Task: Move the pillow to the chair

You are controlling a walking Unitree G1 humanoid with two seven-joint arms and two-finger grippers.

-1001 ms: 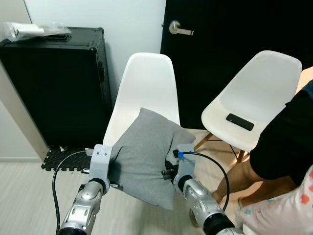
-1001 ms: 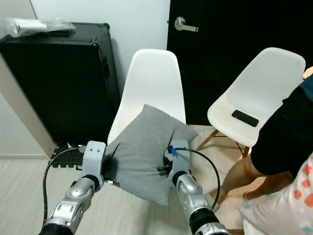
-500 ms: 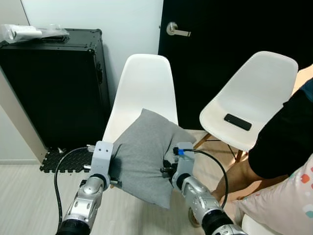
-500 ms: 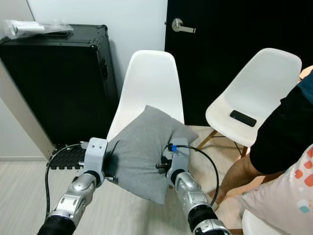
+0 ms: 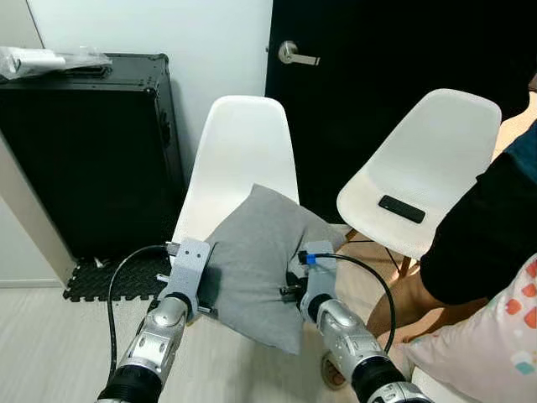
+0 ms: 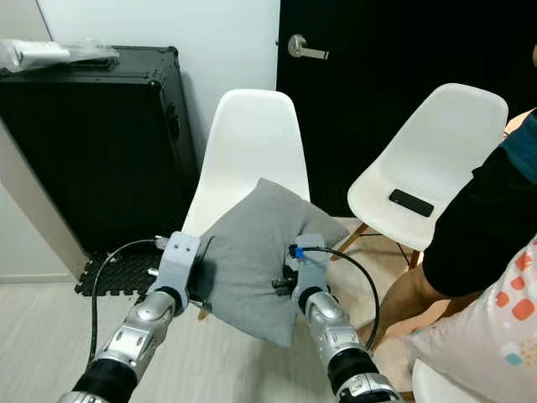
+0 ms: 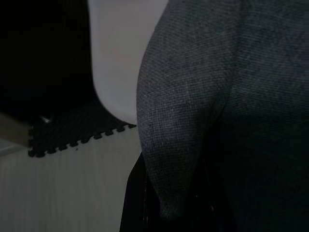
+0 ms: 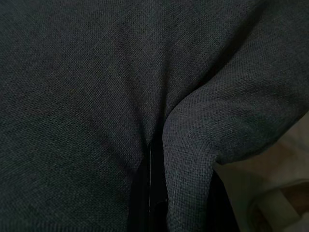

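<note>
Grey pillow [image 5: 256,256] held up between both grippers, in front of and partly over the seat of the near white chair [image 5: 239,159]; head views do not settle whether it touches the seat. Left gripper [image 5: 204,290] grips the pillow's left edge, right gripper [image 5: 294,285] its right edge, fingers buried in fabric. Left wrist view: pillow corner [image 7: 169,203] pinched between 2 dark fingers [image 7: 133,203], with white chair seat edge [image 7: 116,58] and black foam mat [image 7: 72,130] on pale floor behind, which the head views show less closely. Right wrist view: grey fabric bunched into a fold [image 8: 188,125] between two black fingers [image 8: 152,193], clamped on cloth. Head views add the room: black case [image 5: 84,151] to the left with a plastic-wrapped item [image 5: 50,59] on top, black door [image 5: 394,75] with silver lever handle [image 5: 298,55], second white chair [image 5: 419,168] to the right with a black phone [image 5: 401,208] on its seat, a person's dark shorts [image 5: 482,227] and patterned fabric [image 5: 495,336] at the right edge.
</note>
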